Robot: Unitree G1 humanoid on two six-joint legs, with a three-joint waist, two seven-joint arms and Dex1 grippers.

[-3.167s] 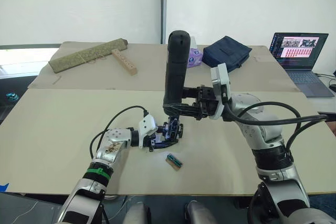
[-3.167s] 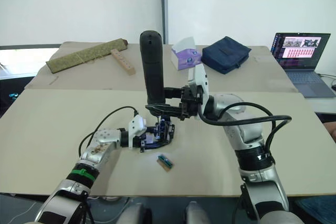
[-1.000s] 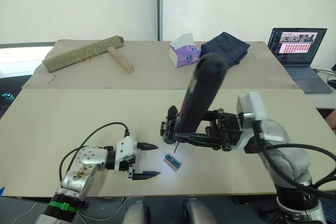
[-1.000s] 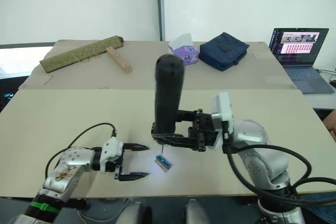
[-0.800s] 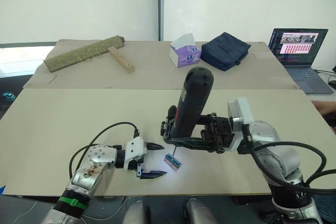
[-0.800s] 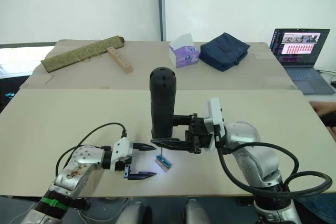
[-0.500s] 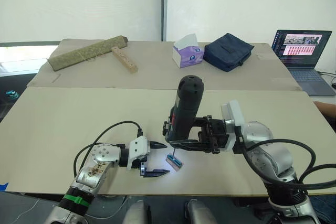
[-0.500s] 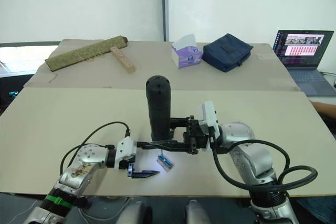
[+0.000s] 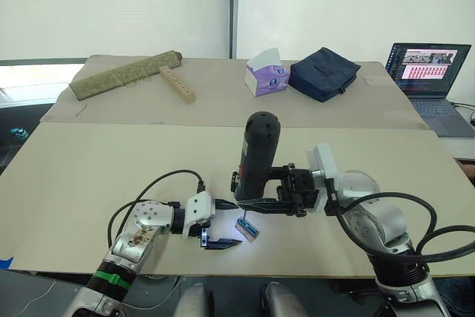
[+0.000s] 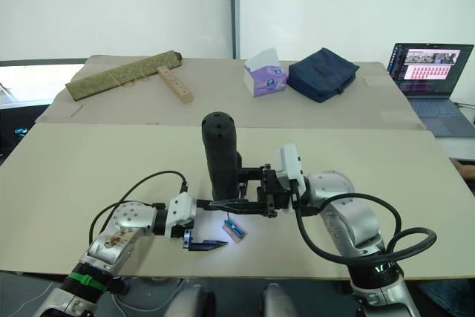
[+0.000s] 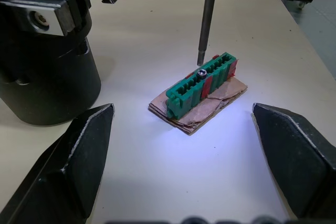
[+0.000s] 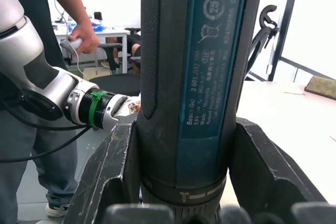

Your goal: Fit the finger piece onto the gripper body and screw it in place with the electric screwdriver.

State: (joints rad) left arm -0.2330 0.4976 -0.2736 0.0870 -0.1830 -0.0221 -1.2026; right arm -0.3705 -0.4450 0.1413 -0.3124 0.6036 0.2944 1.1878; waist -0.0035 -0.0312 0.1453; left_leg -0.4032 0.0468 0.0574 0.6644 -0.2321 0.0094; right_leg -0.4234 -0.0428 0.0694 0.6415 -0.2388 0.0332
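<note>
Carefully, the right gripper, clamped on the upright electric screwdriver, needed its bit lowered straight onto the screw in the green block between the left gripper's wide-open, empty fingers

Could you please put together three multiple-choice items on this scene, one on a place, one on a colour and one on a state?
1. Where is the tip of the screwdriver bit?
A. on the laptop
B. just above a screw in the green block
C. inside the tissue box

2. What colour is the bag at the table's far side?
A. dark blue
B. red
C. yellow

3. How is the left gripper?
A. shut on the block
B. shut on a cable
C. open, either side of the block

Answers: 1 B, the left wrist view shows it; 2 A, seen beside the tissue box; 3 C, its fingers stand apart.
</note>
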